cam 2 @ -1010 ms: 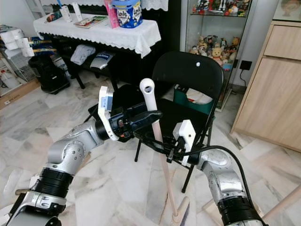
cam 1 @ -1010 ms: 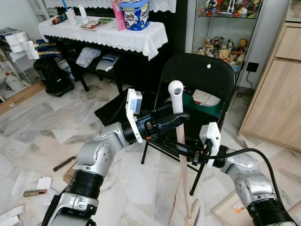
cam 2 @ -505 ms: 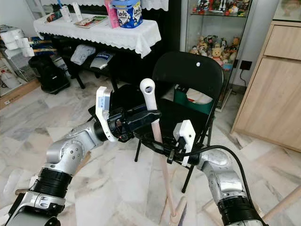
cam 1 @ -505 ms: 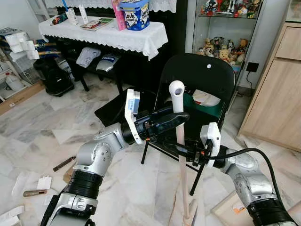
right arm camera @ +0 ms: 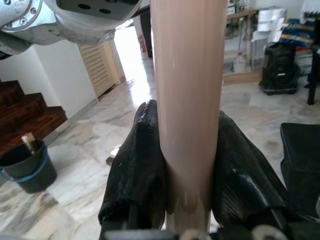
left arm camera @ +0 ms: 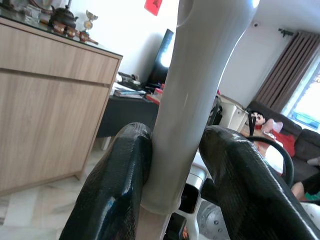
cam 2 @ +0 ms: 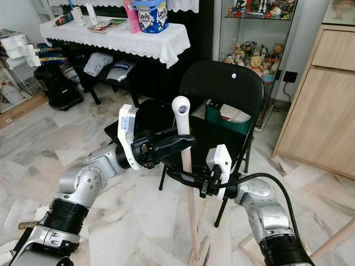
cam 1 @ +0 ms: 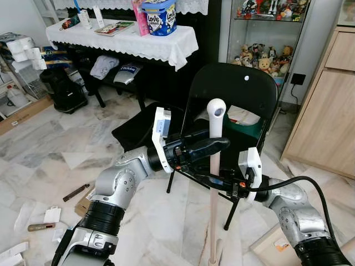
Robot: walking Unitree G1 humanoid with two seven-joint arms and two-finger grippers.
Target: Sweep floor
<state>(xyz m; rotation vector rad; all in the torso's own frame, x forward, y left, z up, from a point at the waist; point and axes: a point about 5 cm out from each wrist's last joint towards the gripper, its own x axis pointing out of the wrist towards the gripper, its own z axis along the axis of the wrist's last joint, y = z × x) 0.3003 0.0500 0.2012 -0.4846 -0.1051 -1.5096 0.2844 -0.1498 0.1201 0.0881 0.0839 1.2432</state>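
Compared with the frame one second earlier, we find the broom point(cam 1: 213, 188) brought closer to upright, its white cap shifted toward the folding chair's point(cam 1: 238, 88) backrest and both arms carried with it. We use the folding chair as the landmark for all positions. We see the broom standing in front of the chair seat, the pale handle running down to the marble floor point(cam 1: 66, 149), where its lower end rests just before the chair's front legs. Our left gripper point(cam 1: 219, 146) clamps the handle directly below the white cap, level with the seat edge; in the left wrist view both black fingers point(left arm camera: 120, 185) press against the white sleeve on either side. Our right gripper point(cam 1: 217, 180) grips the handle lower down, under the left gripper and in front of the seat; in the right wrist view its fingers point(right arm camera: 142, 170) close tight around the pinkish shaft. Behind the chair we note a table with a white lace cloth point(cam 1: 133, 41) to its left and a glass cabinet point(cam 1: 266, 33) of figurines directly behind it. A wooden cupboard point(cam 1: 327, 111) stands to the right of the chair. Small litter point(cam 1: 52, 213) lies on the floor well to the chair's left.
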